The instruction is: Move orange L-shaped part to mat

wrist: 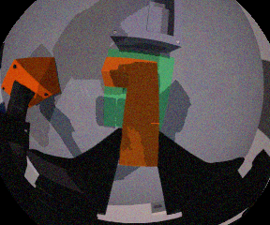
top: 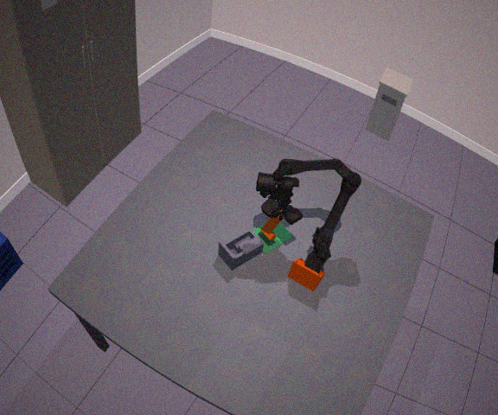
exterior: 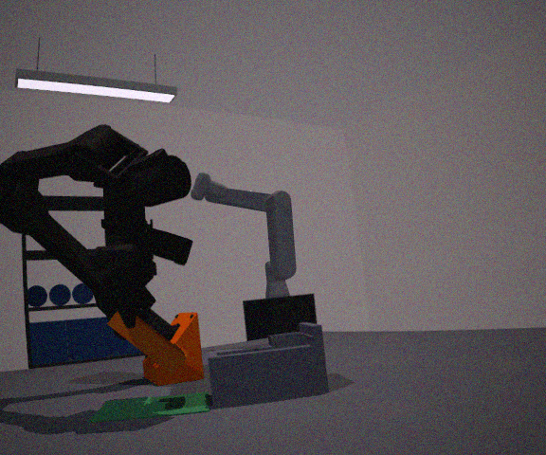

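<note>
The orange L-shaped part (top: 269, 227) (exterior: 141, 340) (wrist: 142, 108) hangs above the green mat (top: 285, 233) (exterior: 121, 409) (wrist: 167, 75), clear of it. It is steeply tilted, its L-shaped end low and toward the tray, its other end up. My gripper (top: 280, 216) (exterior: 127, 320) (wrist: 139, 133) is shut on that raised end, one finger on each side in the wrist view. The grey tray (top: 248, 258) (exterior: 268, 375) (wrist: 135, 28) stands beside the mat, and its pocket is empty. The part's shadow falls on the mat. The part hides some of the mat in the wrist view.
My arm's orange base block (top: 303, 275) (exterior: 192, 354) (wrist: 48, 77) stands on the same table (top: 187, 308), a short way from mat and tray. A tall cabinet (top: 74, 89) and a bin (top: 387, 105) stand on the floor beyond the table.
</note>
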